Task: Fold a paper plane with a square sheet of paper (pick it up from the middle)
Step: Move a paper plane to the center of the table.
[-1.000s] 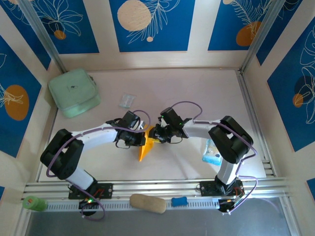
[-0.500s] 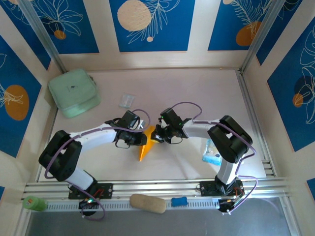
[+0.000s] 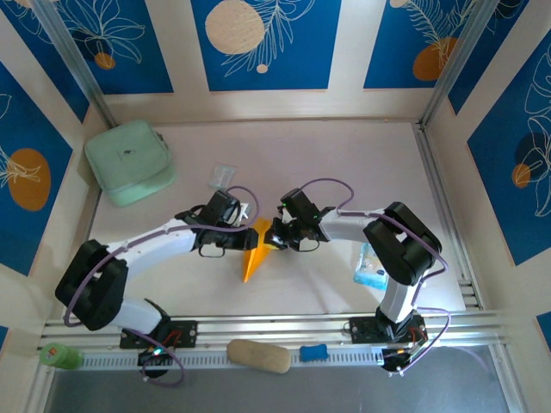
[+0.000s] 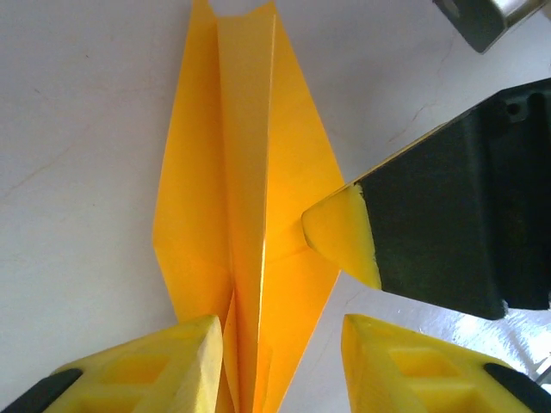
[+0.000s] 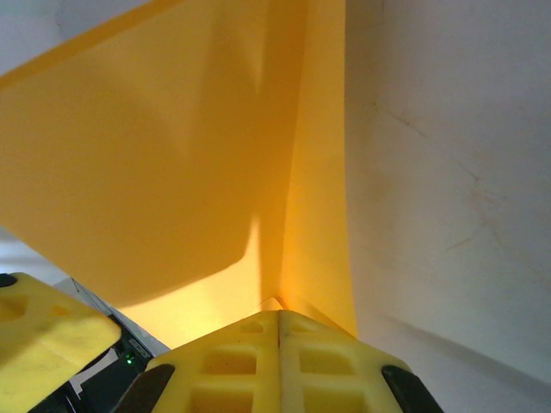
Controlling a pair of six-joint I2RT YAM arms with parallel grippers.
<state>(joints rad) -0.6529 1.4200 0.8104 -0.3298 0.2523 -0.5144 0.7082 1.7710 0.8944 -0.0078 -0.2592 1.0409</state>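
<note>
The orange-yellow paper (image 3: 252, 258) lies on the white table (image 3: 344, 163), near the middle and between the two arms, already creased into a narrow pointed shape whose tip points toward the near edge. In the left wrist view the paper (image 4: 250, 198) shows a long centre crease with a flat wing on each side. The left gripper (image 3: 246, 231) is over the middle of the paper. Its yellow fingers (image 4: 146, 370) stand apart, with the folded paper between them, nearer to the left finger; whether that finger touches it I cannot tell. The right gripper (image 3: 272, 236) comes from the other side, and its yellow tip reaches the right edge of the wing. In the right wrist view its pads (image 5: 280, 361) are pressed together, and the fold of the paper (image 5: 172, 155) runs into the seam between them, so the right gripper is clamped on the paper. A mint-green pouch (image 3: 129, 161) rests in the far left corner, a small clear wrapper (image 3: 222, 176) lies beyond the left gripper, and a blue-and-white packet (image 3: 373, 267) sits beside the right arm.
</note>
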